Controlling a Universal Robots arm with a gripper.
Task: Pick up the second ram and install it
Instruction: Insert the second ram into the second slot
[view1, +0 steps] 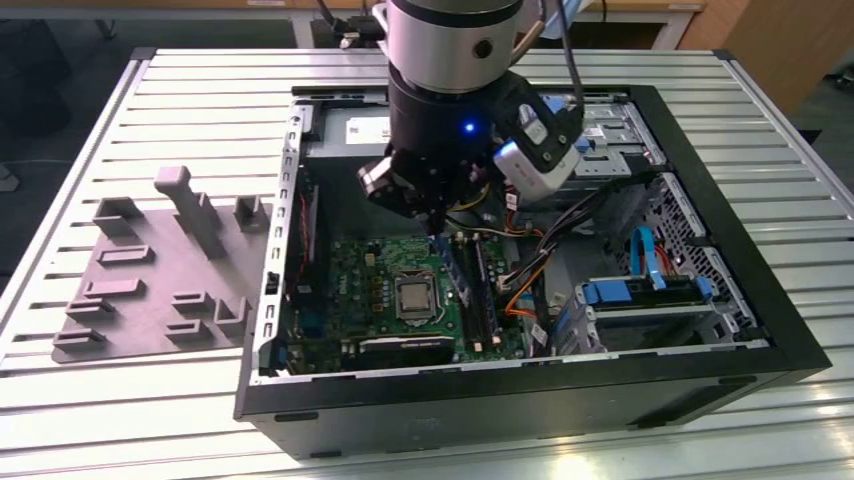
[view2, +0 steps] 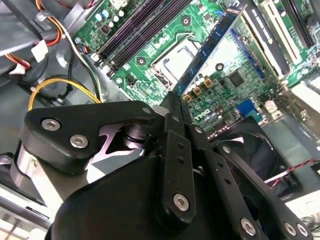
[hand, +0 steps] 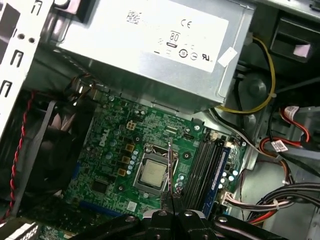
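The gripper (view1: 437, 230) is hanging inside the open computer case (view1: 534, 400), its fingers (view2: 175, 145) drawn narrow and clamping the second ram (view2: 212, 42) by its top edge. The stick is riding clear above the motherboard (hand: 107, 165) near the processor socket (hand: 152, 172), hanging at an angle to the black memory slots (view2: 140, 30). The grey fixture plate (view1: 147, 290) is sitting near the worktop (view1: 134, 420) edge at the exterior view's left.

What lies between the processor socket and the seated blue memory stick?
Black memory slots lie between the processor socket and the seated blue stick, in the first wrist view. In the second wrist view, the end effector grips the second ram.
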